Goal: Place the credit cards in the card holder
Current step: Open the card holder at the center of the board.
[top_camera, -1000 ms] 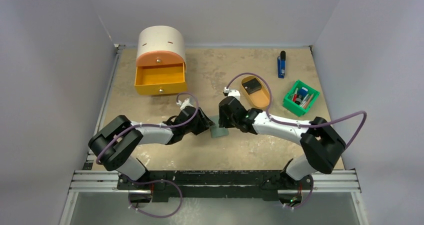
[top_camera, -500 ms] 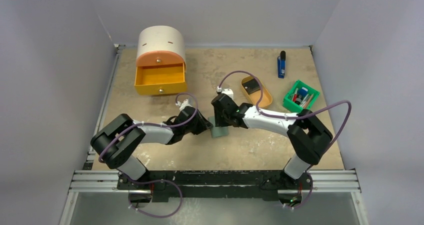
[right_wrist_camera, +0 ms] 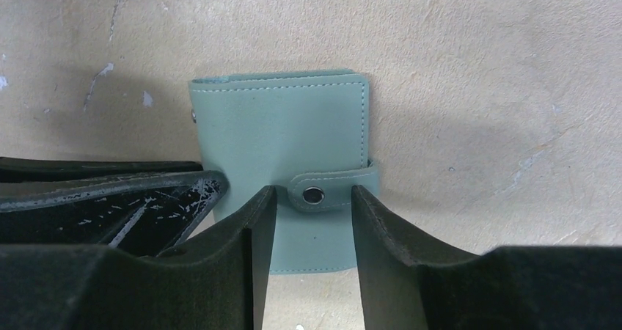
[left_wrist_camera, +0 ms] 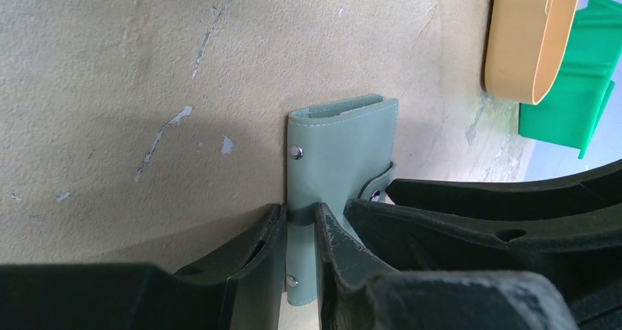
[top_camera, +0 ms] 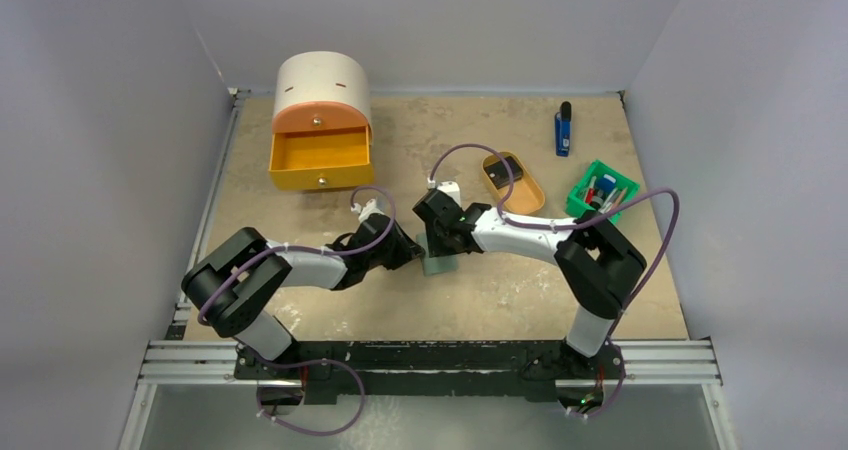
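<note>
While my left tool (left_wrist_camera: 299, 220) pinches the card holder (left_wrist_camera: 341, 147) by its edge, my right tool (right_wrist_camera: 313, 198) stands open. It straddles the snap tab (right_wrist_camera: 337, 185).

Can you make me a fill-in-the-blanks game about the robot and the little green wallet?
The card holder is snapped ____.
The left gripper pinches the holder's edge, while the right gripper's jaws straddle its snap ____.
A black card lies in the tan ____.
The yellow drawer stands ____.
Missing: shut, tab, tray, open.
</note>
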Controlling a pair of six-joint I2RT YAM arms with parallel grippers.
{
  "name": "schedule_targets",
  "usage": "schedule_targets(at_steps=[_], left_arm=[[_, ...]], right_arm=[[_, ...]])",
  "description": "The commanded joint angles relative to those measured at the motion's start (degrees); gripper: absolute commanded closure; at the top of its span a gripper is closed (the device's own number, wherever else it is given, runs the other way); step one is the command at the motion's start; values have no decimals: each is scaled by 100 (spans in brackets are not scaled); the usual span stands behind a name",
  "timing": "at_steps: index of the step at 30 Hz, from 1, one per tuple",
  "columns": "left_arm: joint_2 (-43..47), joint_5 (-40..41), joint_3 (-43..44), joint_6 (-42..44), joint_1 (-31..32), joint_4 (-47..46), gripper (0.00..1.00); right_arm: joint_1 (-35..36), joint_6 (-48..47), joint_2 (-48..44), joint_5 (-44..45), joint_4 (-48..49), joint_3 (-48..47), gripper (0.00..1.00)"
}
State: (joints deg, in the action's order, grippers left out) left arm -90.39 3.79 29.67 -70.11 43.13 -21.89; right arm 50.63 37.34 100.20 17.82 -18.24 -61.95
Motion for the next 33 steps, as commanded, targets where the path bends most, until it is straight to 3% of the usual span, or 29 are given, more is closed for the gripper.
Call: schedule_targets(at_steps=[1, 13, 17, 21, 33], left_arm=[[-62, 138, -137, -12, -30, 203, 80], [-51, 139, -150, -12, -27, 203, 82], [-49, 155, -125, -12, -32, 232, 82], [-9, 166, -111, -12, -28, 278, 83], [881, 216, 46, 190, -25, 933, 82]], right_arm=[[26, 47, 83, 308, -263, -212, 56], [22, 115, -10, 353, -250, -34, 70], [26, 129, -111, 332, -242, 22, 82], [25, 154, -162, 303, -259, 56, 100], [26, 480, -662, 151, -323, 267, 100]])
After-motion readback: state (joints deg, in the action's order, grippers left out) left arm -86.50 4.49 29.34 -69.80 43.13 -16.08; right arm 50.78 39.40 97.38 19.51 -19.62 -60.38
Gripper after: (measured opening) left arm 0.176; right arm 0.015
